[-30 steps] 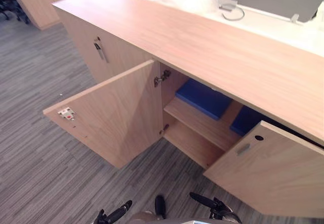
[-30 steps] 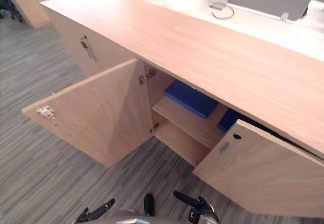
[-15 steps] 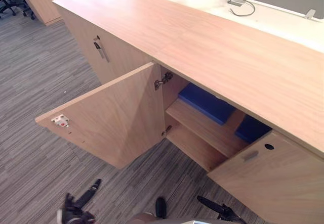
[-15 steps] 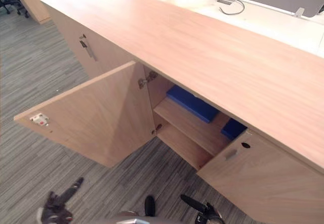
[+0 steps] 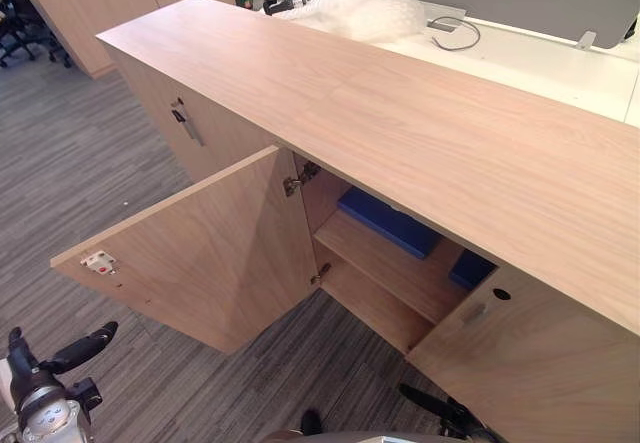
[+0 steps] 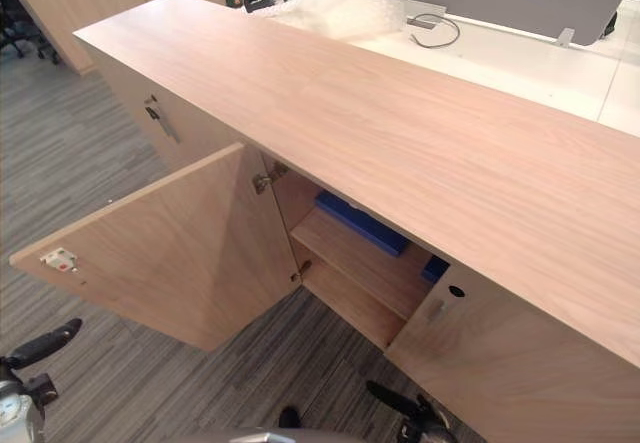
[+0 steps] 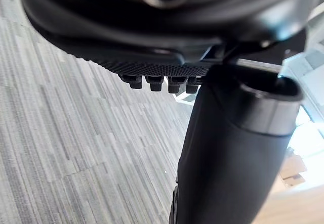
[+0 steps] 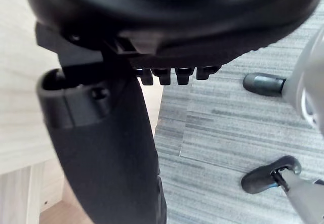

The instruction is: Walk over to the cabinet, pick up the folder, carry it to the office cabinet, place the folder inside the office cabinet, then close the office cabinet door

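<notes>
Your left hand (image 5: 35,378) hangs low over the carpet (image 5: 90,163), fingers straight and empty. Your right hand (image 5: 440,411) is equally loose, holding nothing, near the right door (image 5: 530,353). Beyond, the office cabinet (image 5: 400,113) has that shut and the left door (image 5: 200,253) open, and the blue folder (image 5: 385,221) lies flat on its shelf (image 5: 400,268).
</notes>
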{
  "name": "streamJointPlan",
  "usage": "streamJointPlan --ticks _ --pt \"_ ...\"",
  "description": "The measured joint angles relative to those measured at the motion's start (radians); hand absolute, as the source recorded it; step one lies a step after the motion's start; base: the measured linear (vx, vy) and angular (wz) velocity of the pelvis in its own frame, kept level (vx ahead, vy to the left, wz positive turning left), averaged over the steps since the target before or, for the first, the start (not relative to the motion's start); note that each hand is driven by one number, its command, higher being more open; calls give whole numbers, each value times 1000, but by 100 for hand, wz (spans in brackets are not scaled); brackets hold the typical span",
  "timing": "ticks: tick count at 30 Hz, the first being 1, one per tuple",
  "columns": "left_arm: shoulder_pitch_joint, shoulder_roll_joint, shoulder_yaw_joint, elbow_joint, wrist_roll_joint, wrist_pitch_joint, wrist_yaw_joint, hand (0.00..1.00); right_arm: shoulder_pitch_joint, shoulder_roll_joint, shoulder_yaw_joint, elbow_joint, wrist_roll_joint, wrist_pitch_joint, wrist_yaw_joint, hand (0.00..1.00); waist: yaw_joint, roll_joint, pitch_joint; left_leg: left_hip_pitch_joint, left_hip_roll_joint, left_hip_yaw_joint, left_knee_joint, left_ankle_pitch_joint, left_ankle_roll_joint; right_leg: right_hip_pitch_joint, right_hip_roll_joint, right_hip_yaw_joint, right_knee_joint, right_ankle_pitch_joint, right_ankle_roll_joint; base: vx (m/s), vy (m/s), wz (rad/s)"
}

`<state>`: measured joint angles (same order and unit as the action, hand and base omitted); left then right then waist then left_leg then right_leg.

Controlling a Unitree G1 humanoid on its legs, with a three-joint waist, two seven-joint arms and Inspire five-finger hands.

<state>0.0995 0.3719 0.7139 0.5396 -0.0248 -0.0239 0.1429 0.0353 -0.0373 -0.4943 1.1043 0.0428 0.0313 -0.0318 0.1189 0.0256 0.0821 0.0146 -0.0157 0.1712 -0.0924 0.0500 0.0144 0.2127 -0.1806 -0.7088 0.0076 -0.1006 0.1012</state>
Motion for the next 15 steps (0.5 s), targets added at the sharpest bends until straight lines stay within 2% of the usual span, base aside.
streamJointPlan --ticks 4,8,13,15 --pt "22 30 -84 -70 -11 -18 -46 100 30 -18 1 0 1 0 0 100 7 1 -2 0 -1 0 2 1 -2 0 -1 2 -1 -1 0 -8 -9 0" --pt "62 137 -298 -106 -68 -40 -187 100 31 -14 6 0 0 0 20 100 12 -6 -7 0 -8 0 4 1 -2 0 -8 3 0 -1 0 0 0 0" --pt "98 199 -366 -105 -84 -44 -278 100 23 -8 15 0 -2 0 45 100 31 -10 -10 1 -12 1 5 1 -2 1 -14 4 1 0 2 0 0 0" --pt "104 219 -398 -105 -83 -44 -286 100 18 -9 17 0 -3 -1 51 100 39 -11 -10 1 -12 0 5 1 -1 1 -14 4 0 1 2 0 0 0"
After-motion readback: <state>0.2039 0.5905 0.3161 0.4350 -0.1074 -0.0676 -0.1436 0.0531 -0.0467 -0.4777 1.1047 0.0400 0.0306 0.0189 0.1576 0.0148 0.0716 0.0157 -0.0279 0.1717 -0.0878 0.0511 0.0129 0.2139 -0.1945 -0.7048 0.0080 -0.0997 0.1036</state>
